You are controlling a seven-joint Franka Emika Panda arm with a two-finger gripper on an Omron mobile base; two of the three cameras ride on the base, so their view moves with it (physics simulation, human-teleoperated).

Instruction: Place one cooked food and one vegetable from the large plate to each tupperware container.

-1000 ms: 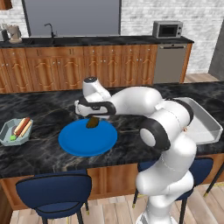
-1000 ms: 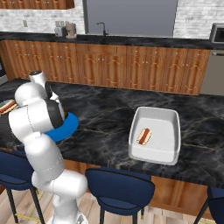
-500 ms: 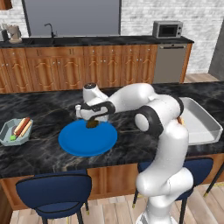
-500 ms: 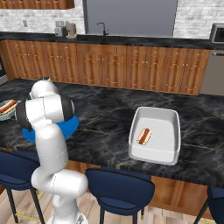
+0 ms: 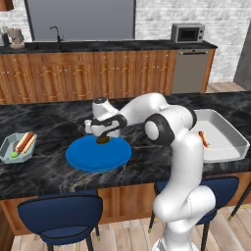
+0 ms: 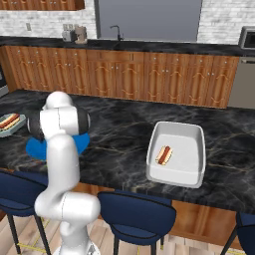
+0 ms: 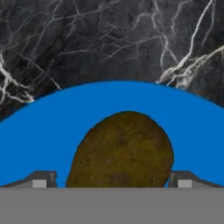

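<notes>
We have our white arm's two-finger gripper (image 7: 112,181) spread as wide as it goes, gripping nothing, with the two dark fingertips (image 7: 41,179) standing on either side of a lumpy brown oval potato (image 7: 122,151). That potato lies near the far edge of the big flat round bright-blue plate (image 5: 86,157) on the black marbled stone counter (image 5: 49,122), and in the left base view it shows as a small dark lump right under the hand.

We judge the potato to be firm and fairly light, with a rough matte skin that should not slip much. It is rounded, though (so a pinch off-centre could squirt it sideways). The best hold looks to be across its narrower width, at mid-height, fingers squarely opposite each other.

Counting what we can see: one potato on the plate, and no other food we can make out there. One small octagonal pale blue-grey tupperware tub (image 5: 11,153) sits left of the plate, holding a hot dog (image 5: 23,141) and something green. One large white rectangular tray (image 6: 193,134) sits well apart to the right, with one hot dog (image 6: 163,155) in it.
</notes>
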